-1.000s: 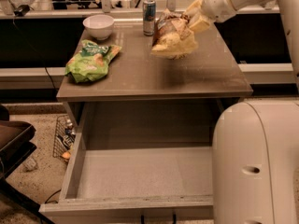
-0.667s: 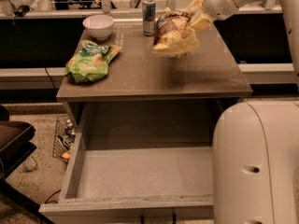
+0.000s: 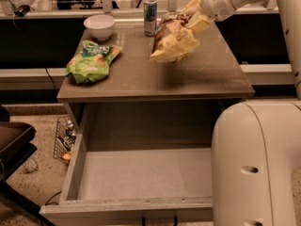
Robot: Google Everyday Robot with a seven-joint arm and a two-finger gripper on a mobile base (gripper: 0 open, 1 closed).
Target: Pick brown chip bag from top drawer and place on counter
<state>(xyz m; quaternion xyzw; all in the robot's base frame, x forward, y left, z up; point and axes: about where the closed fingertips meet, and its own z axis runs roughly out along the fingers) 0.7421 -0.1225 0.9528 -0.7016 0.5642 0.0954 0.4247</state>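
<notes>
The gripper (image 3: pixel 194 14) is just to the right of the can (image 3: pixel 150 10) and level with it. Its two fingers are opening at the upper end of the brown chip bag (image 3: pixel 171 37). The bag hangs clear of the counter (image 3: pixel 141 76), right of the can and slightly nearer the front edge, with a shadow on the surface beneath it. The bag's long axis runs diagonally. The upper end is high and to the right, and the pale yellow free end points down and left, toward the counter front. The top drawer (image 3: pixel 141 175) stands open below and in front of the can, with nothing visible inside.

Risk 1: the fingers are opening on one end of a crinkly film, so the bag may slip out before it is lowered. It may then land off-target or slide.

Risk 2: the bag is close beside the can, so a leftward swing during descent may tip the can.

Risk 3: release from height may let the tilted bag flop toward the counter edge.
</notes>
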